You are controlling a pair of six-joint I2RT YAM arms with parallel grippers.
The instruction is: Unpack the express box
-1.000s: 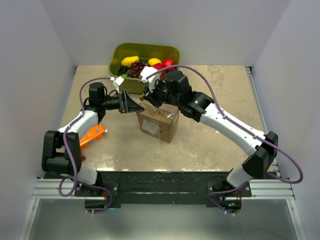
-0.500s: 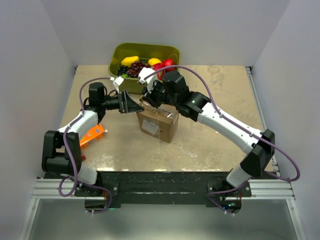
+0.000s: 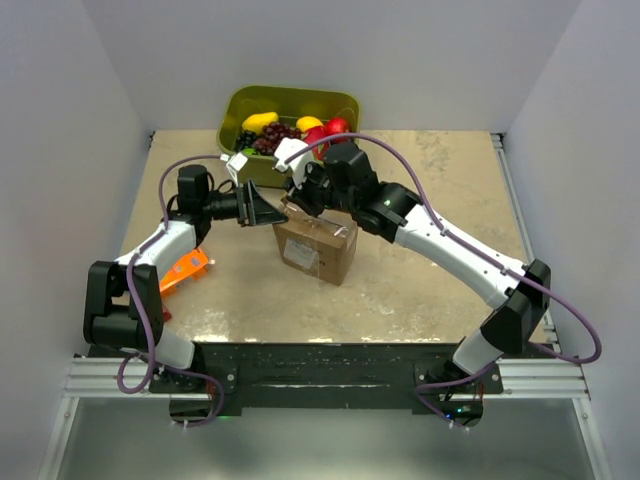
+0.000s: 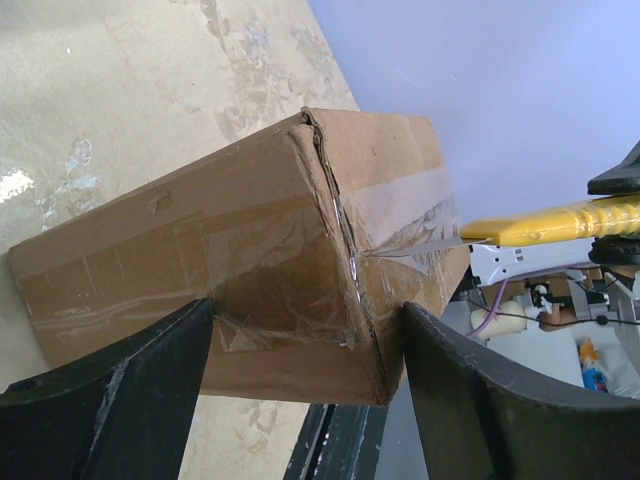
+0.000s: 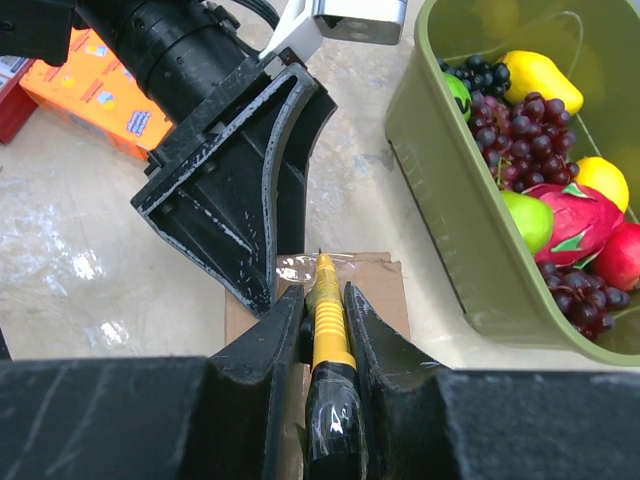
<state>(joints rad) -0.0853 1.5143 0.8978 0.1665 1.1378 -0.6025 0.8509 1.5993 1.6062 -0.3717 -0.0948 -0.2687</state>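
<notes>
The express box [image 3: 318, 250], a brown carton with clear tape, stands mid-table. My left gripper [image 3: 268, 212] is at its far-left corner. In the left wrist view both fingers of the left gripper [image 4: 305, 310] press on the box [image 4: 250, 230], one on each side of that corner. My right gripper [image 3: 300, 195] hovers over the box's far edge, shut on a yellow utility knife [image 5: 330, 320]. The knife tip rests on the taped seam at the top of the box [image 5: 385, 285]. The knife [image 4: 560, 220] also shows in the left wrist view, meeting the tape.
An olive-green bin [image 3: 232, 112] of fruit stands at the back, close behind the box; its wall [image 5: 450, 200] is just behind the knife. A flat orange package [image 3: 183, 270] lies left of the box, by the left arm.
The right wrist and the knife have barely moved. The left gripper and the box have not moved.
</notes>
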